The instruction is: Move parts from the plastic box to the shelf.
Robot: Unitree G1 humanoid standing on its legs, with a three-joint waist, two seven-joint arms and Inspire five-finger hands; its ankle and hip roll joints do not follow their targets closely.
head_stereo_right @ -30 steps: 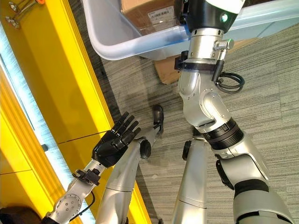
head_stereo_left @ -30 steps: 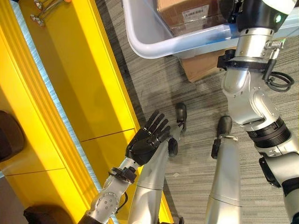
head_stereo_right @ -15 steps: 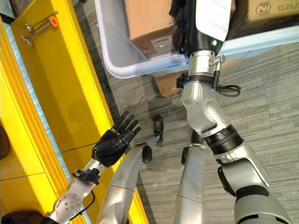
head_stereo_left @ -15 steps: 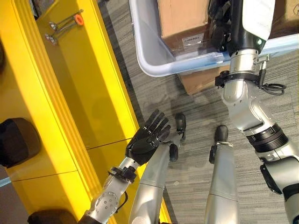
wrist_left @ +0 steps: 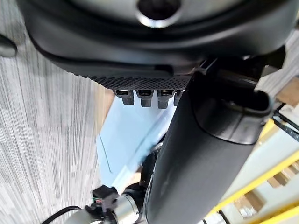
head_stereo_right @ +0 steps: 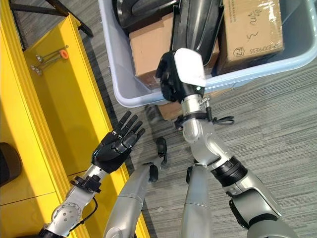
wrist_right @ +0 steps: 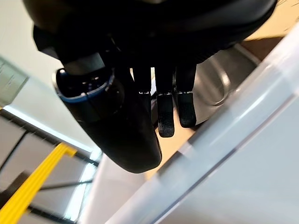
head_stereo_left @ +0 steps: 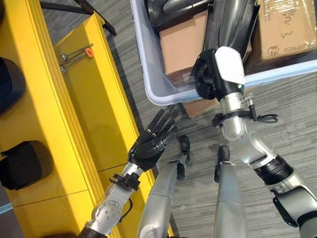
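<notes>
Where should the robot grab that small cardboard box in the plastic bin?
Probably across the small box's two side faces, coming down from above: its top is flat and uncovered, while dark parts crowd one side and the bin wall stands near the other. The right hand hangs right over that rim.

Yellow shelf [head_stereo_left: 94, 106] carries a metal part with orange cap [head_stereo_left: 75, 54] and dark rounded parts [head_stereo_left: 22, 163]. Grey carpet floor [head_stereo_right: 277, 114] holds the plastic box [head_stereo_right: 119, 82], atop a cardboard piece [head_stereo_right: 171, 110].
</notes>
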